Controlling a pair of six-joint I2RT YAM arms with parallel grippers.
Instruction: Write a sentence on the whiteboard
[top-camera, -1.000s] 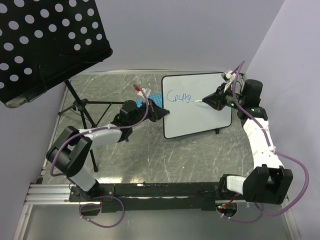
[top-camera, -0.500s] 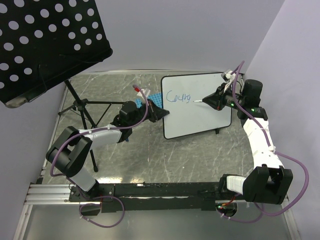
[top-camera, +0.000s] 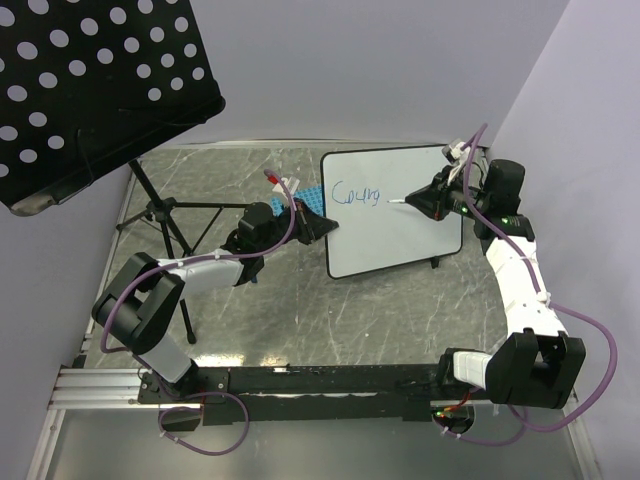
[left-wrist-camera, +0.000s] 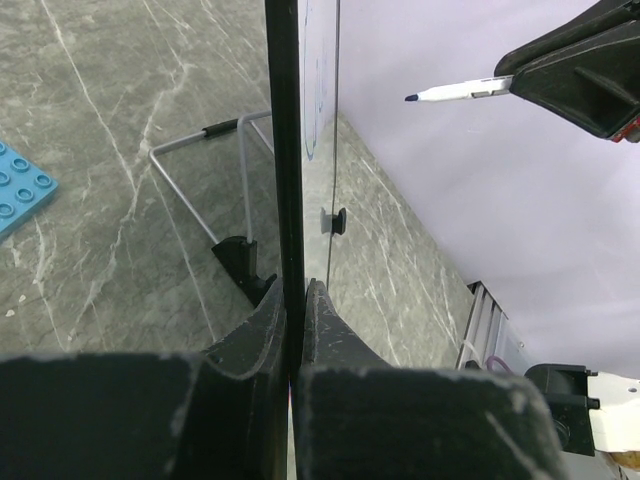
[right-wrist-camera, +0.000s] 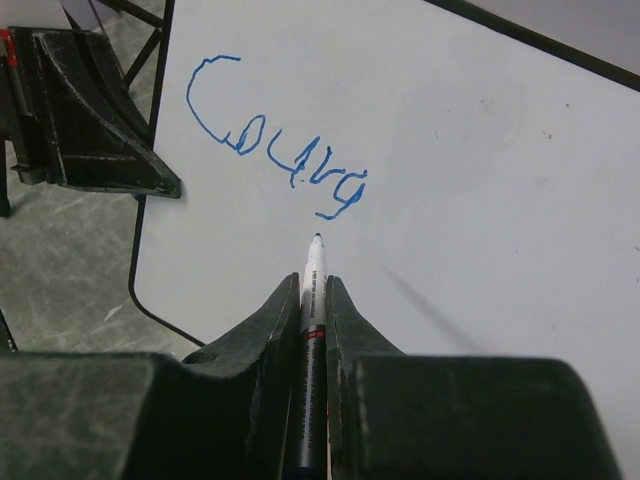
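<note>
Nearest the arm bases, the grey stone table (top-camera: 350, 320) has nothing to count on it. A bit further in, the left gripper (left-wrist-camera: 295, 290) is pinched tight on the thin dark edge of the whiteboard (top-camera: 400, 240) and holds it up on its side edge so it does not wobble. The whiteboard stands near the back right of the table, leaning a little. The right gripper (right-wrist-camera: 312, 290) is squeezed shut on a blue marker (right-wrist-camera: 313, 265), with the tip poking out in front. Nothing is new: a moment ago the tip sat right at the tail of the last letter, and now it is still there. From the left wrist view the tip hangs in the air, apart from the board. I think that letter is done and the marker is getting ready for the next one. The sentence (right-wrist-camera: 280, 140) is only a start, near the top left of the board. It looks like "Courag", but the letters are squiggly and hard to count. So most of the writing is still to do. Counting up: two arms, two grippers, one whiteboard, one marker and one bit of blue writing. Behind the left gripper lies one blue studded plate (top-camera: 312, 197). Far back on the left stands one black music stand (top-camera: 90, 90) full of holes.
</note>
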